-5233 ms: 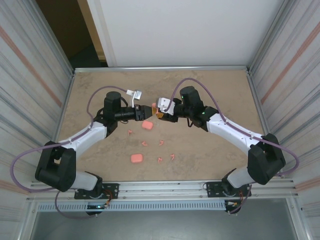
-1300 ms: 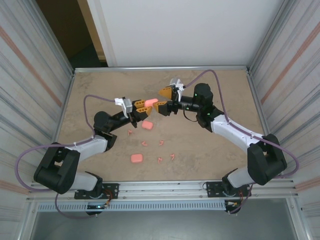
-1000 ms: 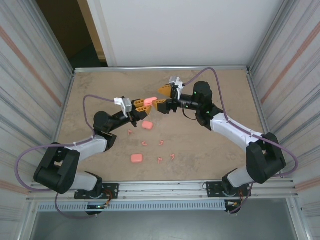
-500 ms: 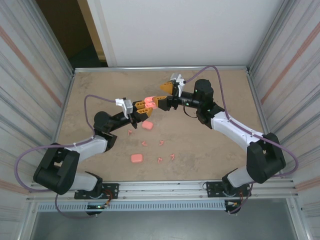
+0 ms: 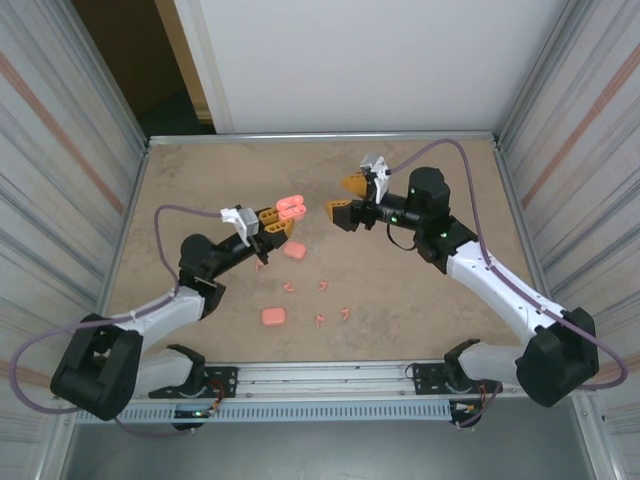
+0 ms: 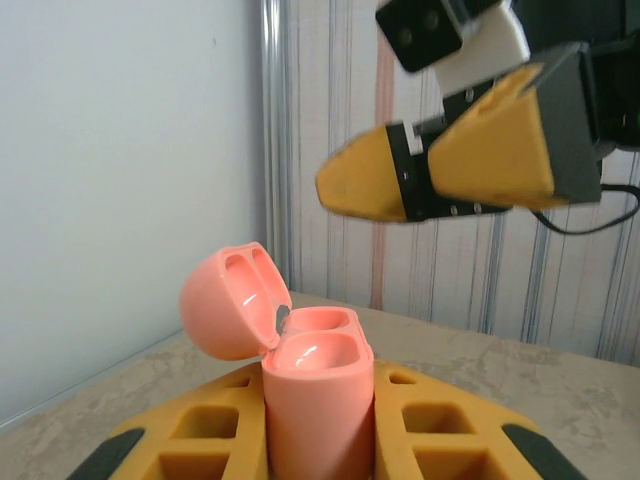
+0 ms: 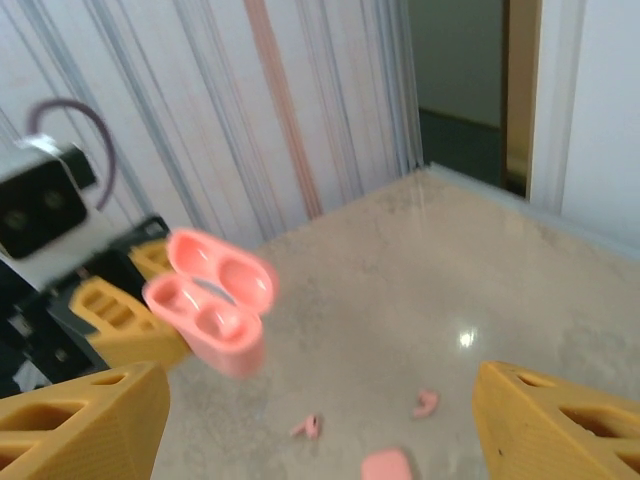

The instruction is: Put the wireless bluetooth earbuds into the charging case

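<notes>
With the salmon-pink rounded plastic charging case [image 5: 290,207] clamped open and empty in the left gripper [image 5: 277,220], and the right gripper [image 5: 345,199] spread empty, the tiny salmon-pink stemmed plastic earbuds [image 5: 324,285] are found lying mid-worktop [image 5: 200,180], none yet inserted.

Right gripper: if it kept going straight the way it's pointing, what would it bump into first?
Probably the open pink case held by the left gripper, which faces the right gripper. The wrist views show it off-centre, so it might slip past.
</notes>
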Tool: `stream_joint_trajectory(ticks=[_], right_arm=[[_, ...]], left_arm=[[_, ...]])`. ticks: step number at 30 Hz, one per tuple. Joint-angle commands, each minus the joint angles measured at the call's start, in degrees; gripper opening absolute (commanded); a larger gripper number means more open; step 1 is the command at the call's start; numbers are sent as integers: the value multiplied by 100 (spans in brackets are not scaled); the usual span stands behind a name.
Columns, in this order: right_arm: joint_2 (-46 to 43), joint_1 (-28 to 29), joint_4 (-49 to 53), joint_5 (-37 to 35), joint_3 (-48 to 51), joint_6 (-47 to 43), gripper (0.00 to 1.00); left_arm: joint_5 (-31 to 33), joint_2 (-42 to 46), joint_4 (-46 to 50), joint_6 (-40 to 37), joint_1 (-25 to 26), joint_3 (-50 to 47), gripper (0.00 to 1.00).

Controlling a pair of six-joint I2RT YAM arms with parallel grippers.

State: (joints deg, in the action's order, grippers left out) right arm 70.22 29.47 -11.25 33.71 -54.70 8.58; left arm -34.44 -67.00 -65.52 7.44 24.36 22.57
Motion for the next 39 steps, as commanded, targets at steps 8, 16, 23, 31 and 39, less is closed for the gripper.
stream_joint_trajectory(ticks=[8, 16, 23, 31, 39], right_arm=[[251, -30, 1154, -386, 282, 629, 73], [1074, 62, 1262, -256, -3, 943, 67], [2088, 374, 1012, 31, -478, 935, 61], [3404, 881, 806, 242, -1318, 1196, 52], [4521, 1307, 702, 268, -2171, 1375, 44]], left_arm=[[174, 1205, 738, -324, -116, -337, 0], [142, 2046, 1400, -307, -115, -543, 0], [-27, 2878, 2115, -298, -104, -577, 0], [16, 3528, 3040, -286, -106, -390, 0], [273, 3925, 3932, -414, -103, -252, 0]])
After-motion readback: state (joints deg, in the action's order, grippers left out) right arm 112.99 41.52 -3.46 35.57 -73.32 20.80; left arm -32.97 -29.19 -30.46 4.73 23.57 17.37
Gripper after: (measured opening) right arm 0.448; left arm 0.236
